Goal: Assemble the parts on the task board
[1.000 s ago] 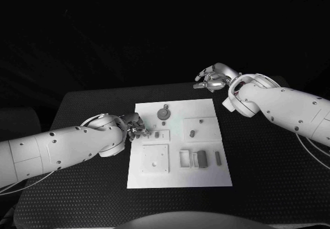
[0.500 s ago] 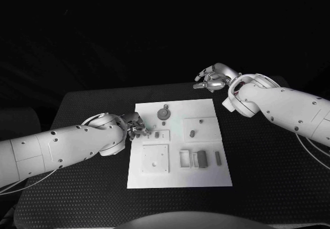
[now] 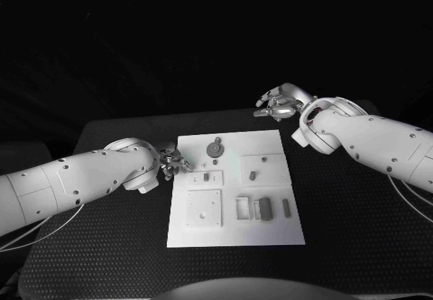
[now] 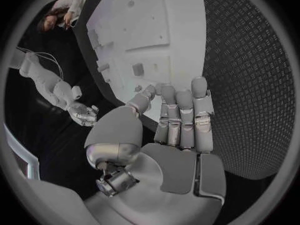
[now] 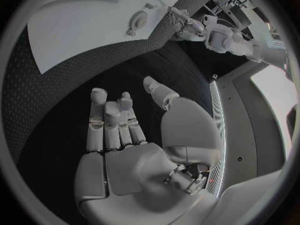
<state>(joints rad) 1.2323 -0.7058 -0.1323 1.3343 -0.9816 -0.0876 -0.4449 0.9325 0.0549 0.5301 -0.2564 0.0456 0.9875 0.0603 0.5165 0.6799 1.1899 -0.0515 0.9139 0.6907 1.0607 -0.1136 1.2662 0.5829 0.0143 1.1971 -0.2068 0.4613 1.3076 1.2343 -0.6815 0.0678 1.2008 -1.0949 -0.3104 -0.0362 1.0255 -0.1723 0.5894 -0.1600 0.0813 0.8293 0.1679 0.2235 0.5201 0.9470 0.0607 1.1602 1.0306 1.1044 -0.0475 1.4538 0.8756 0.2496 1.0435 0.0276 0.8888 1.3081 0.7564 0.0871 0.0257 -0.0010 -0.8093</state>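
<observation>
The white task board (image 3: pixel 236 228) lies in the middle of the black table. On it are a round grey disc with a tab (image 3: pixel 214 149), a small grey block (image 3: pixel 208 177), a short peg (image 3: pixel 253 174), a square plate (image 3: pixel 204 207) and three upright grey pieces (image 3: pixel 264 209). My left hand (image 3: pixel 173 164) hovers at the board's left edge, level with the small block; its fingers (image 4: pixel 182 116) are bent and hold nothing. My right hand (image 3: pixel 278 104) is raised beyond the board's far right corner, with half-bent fingers (image 5: pixel 111 122) and nothing in them.
The board (image 4: pixel 156 30) sits on a black textured mat (image 3: pixel 108 250) with free room on both sides. The table's far edge runs just behind the board. The right wrist view shows the board (image 5: pixel 87 20) and my left arm (image 5: pixel 219 35) beyond it.
My left forearm has rolled and drawn slightly back to the left, so it covers more of the hand. The right arm and the parts have not moved.
</observation>
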